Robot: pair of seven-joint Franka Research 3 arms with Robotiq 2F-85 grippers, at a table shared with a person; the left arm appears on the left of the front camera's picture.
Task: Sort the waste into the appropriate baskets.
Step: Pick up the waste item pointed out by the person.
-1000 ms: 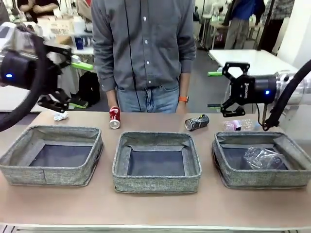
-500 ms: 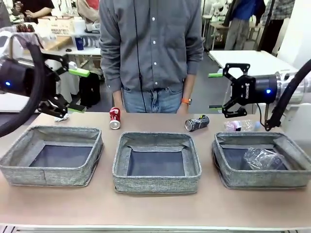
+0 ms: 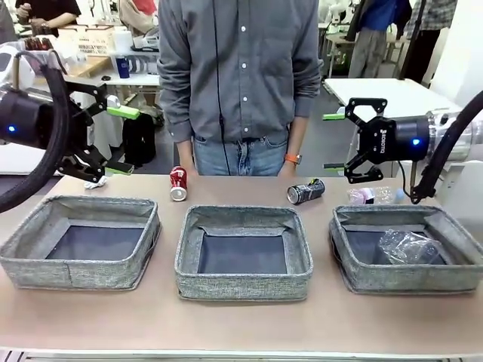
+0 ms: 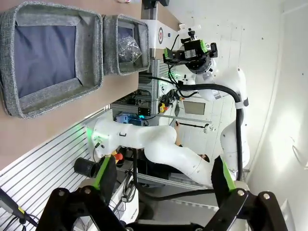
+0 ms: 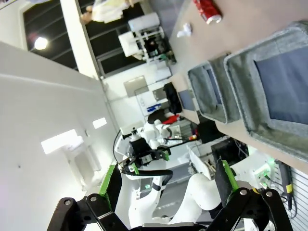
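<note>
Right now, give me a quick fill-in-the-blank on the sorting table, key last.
1. The crumpled clear plastic lies in the robot's ____ basket.
2. The drink can nearer the paper wad is ____ in colour.
3. The jaws of the left hand and the right hand both stand ____.
Missing words: right; red; open.
</note>
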